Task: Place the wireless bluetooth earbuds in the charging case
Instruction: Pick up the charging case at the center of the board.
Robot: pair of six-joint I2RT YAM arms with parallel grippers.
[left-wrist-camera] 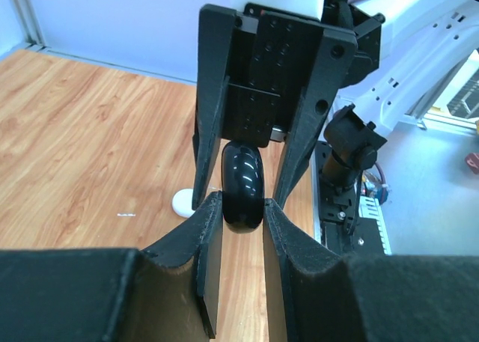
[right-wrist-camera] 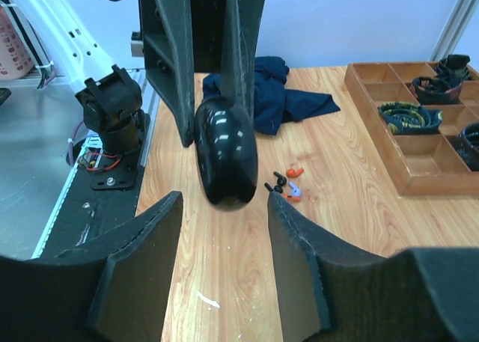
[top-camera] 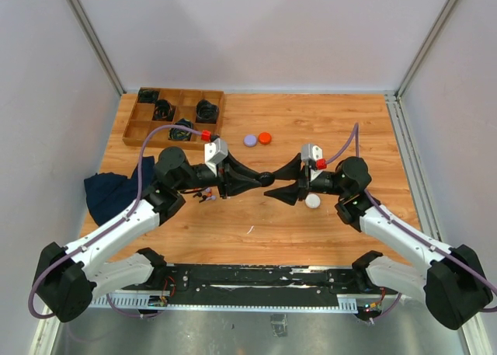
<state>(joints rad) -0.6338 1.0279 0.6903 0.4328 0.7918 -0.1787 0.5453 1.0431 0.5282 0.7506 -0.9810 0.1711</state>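
Charging case (left-wrist-camera: 242,179) (glossy black) sits pinched in left claw (left-wrist-camera: 241,206).

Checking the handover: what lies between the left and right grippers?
The black charging case, clamped edge-on by the left gripper, its free end between the right gripper's open fingers. Both wrist views show it.

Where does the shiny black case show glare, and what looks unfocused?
Left wrist view: small white highlights on the glossy black round case; the left end effector's near fingers look soft. Right wrist view: larger bright reflections on that case; the right end effector's fingers soft too. Top view: even light, faint shadows.
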